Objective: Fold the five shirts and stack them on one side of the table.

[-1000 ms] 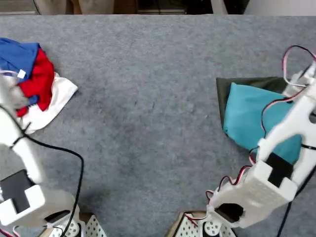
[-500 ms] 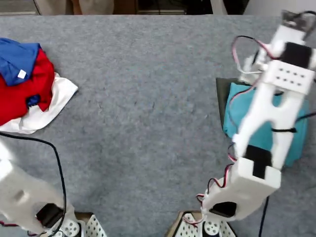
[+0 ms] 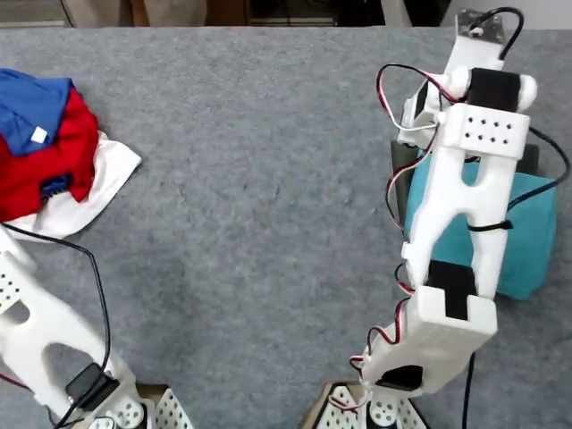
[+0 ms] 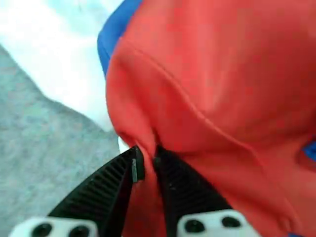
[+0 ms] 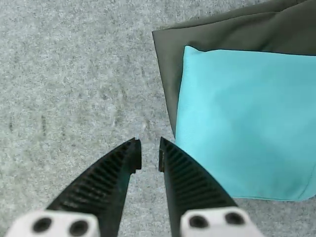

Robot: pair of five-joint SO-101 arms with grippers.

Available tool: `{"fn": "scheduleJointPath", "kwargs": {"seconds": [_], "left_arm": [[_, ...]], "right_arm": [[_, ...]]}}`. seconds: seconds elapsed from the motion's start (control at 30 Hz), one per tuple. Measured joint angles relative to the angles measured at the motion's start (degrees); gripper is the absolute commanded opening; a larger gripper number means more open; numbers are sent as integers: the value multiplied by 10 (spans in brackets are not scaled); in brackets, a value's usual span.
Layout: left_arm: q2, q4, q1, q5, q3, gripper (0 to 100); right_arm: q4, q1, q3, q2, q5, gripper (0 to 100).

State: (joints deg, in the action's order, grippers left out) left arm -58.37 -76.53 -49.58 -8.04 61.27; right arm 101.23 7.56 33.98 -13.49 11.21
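Red shirt point(image 4: 207, 98) cloth was pinched in the left end effector point(image 4: 145, 160), with the blue shirt point(image 3: 31, 103) touching it. The right end effector point(image 5: 149, 150), barely parted and empty, hung beside the folded teal shirt point(image 5: 242, 118). Likely step: picking up a third shirt. Next, it needed pulling free and spreading on the worktop point(image 5: 64, 74). The blue shirt's white tag point(image 3: 38, 135) was unreadable.

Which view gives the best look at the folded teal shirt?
The right wrist view: the teal shirt lies nearly whole and unobstructed on the dark shirt. In the high view the right arm crosses it. The left wrist view faces the red shirt.
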Motion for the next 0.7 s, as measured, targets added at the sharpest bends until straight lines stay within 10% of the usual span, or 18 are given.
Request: {"fn": "scheduleJointPath", "kwargs": {"seconds": [0.3,0.7], "left_arm": [[-6,-208,23,0,289,27],[140,-236,66,55,310,19]], "right_arm": [[0,0,0,0,0,70],[0,0,0,0,-11,70]]}}
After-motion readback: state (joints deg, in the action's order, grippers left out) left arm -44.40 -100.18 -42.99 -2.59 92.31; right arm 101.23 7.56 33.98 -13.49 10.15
